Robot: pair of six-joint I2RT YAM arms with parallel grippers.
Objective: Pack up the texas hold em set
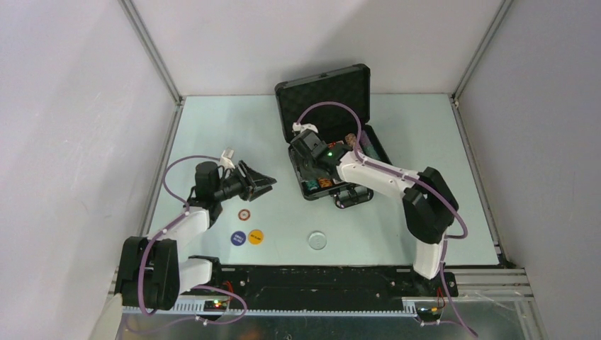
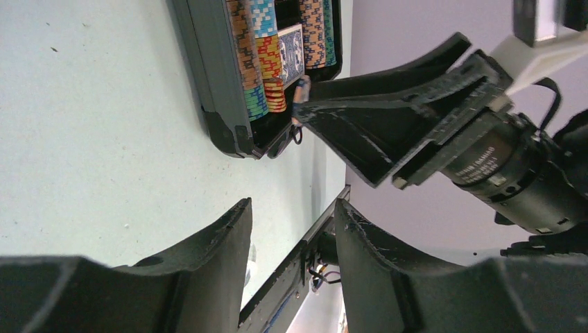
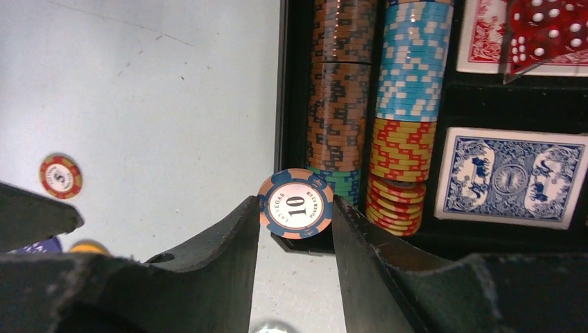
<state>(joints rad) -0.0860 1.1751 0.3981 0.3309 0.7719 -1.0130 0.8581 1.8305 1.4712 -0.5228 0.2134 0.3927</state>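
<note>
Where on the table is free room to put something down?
Free: the table between the case and the right wall, and the far-left corner beside the case. Crowded: near the left claw, with a red chip, blue button and yellow button; the right claw holds a poker chip at the case.

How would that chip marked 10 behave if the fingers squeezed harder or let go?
The 10 chip is pinched by its rim in the right gripper; that narrow, smooth-looking edge probably slips easily. It looks like a thin, rigid disc, so it likely won't bend. Being round, it could roll away if it lands on edge.
</note>
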